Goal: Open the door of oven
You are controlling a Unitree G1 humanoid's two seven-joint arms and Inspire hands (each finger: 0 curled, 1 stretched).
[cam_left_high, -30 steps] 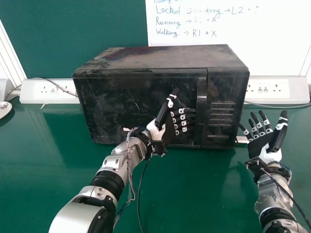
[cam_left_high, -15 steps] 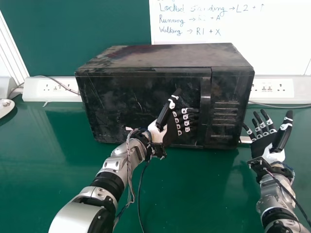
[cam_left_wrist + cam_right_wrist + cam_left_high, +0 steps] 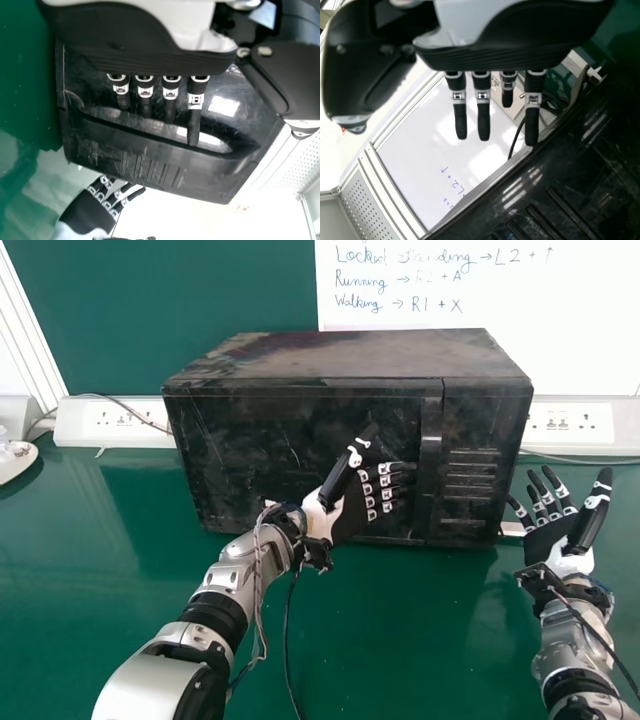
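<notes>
A black oven (image 3: pixel 300 455) stands on the green table, its door shut, with a vertical handle (image 3: pixel 430 460) right of the door's middle. My left hand (image 3: pixel 350 510) is in front of the door, its straight fingers pointing toward the handle from its left. In the left wrist view, that hand (image 3: pixel 194 120) has its fingertips over the recess beside the handle (image 3: pixel 160 142); whether they touch cannot be told. My right hand (image 3: pixel 555 540) stands open, palm up, beside the oven's right side. In the right wrist view, the right hand's (image 3: pixel 482 117) straight fingers are near the oven's edge (image 3: pixel 560 170).
White socket strips (image 3: pixel 110 420) run along the wall behind the oven on both sides, with cables. A white object (image 3: pixel 14 460) lies at the table's far left. A whiteboard (image 3: pixel 560 320) hangs behind. Green table surface (image 3: pixel 400 640) lies in front.
The oven and background have shifted slightly right in the head view. My left hand sits a little farther left of the handle than before; its fingers stay straight.
</notes>
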